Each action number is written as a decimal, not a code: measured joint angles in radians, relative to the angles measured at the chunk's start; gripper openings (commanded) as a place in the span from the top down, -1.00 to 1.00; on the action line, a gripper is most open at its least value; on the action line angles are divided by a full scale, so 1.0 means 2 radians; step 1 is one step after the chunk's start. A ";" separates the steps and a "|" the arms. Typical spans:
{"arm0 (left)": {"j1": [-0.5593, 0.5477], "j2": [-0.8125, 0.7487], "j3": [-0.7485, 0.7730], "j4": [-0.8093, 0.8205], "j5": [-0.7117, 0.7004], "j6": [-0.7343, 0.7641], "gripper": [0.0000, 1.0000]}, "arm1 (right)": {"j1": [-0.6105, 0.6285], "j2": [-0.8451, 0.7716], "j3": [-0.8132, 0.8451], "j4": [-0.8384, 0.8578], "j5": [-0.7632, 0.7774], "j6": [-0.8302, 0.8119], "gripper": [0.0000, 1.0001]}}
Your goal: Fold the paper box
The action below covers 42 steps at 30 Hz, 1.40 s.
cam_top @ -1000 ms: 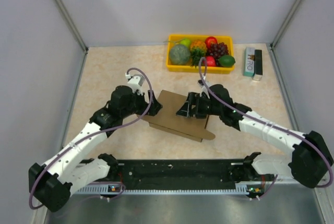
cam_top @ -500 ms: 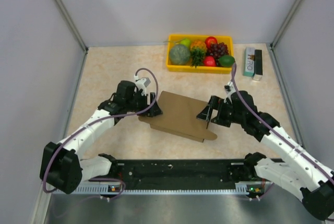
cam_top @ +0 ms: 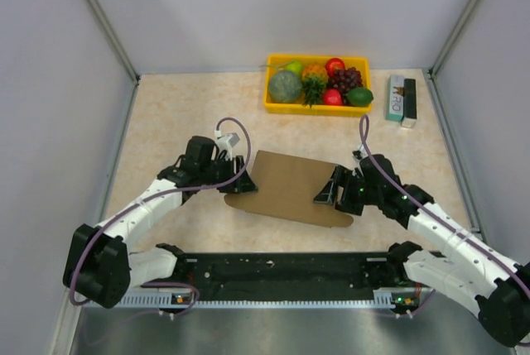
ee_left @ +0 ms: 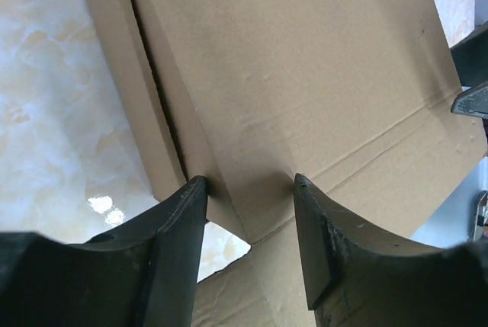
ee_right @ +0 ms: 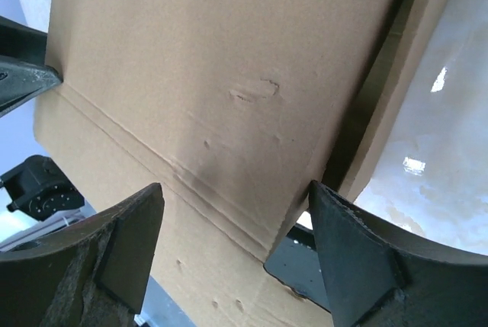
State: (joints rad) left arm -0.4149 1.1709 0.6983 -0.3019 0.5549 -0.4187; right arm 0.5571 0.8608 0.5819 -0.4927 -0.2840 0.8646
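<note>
The table [cam_top: 166,123] carries the box [cam_top: 290,185], lying flat between both tools; its underside and lower layers are hidden. The left tool [ee_left: 249,186] has its jaws apart over the box's near corner. The right tool [ee_right: 235,190] gapes wider over the opposite edge. Whether either touches the cardboard is unclear. Well beyond the right tool sit a fruit tray [cam_top: 269,94] and a carton [cam_top: 401,98], its print unreadable.

- My top camera looks down on the whole desk [cam_top: 166,115] from the near side.
- Both wrist cameras look closely at the paper box [ee_left: 305,75], facing each other.
</note>
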 measured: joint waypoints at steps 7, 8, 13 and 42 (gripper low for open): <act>0.001 -0.025 -0.035 0.031 0.006 -0.040 -0.16 | -0.001 0.011 -0.016 0.010 0.002 0.005 -0.39; 0.001 -0.028 -0.037 0.038 0.009 -0.047 -0.15 | -0.001 0.014 -0.016 0.011 0.002 0.004 -0.39; 0.001 -0.042 -0.049 0.060 0.002 -0.062 -0.12 | -0.001 0.019 -0.016 0.011 0.005 -0.004 -0.40; 0.000 -0.107 -0.099 0.069 -0.088 -0.050 -0.25 | -0.001 0.049 0.009 -0.058 0.080 -0.117 -0.43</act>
State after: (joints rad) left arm -0.4149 0.9569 0.5011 -0.1638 0.3786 -0.5182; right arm 0.5556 0.9588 0.6003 -0.6079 -0.1249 0.6304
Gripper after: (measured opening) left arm 0.690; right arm 0.715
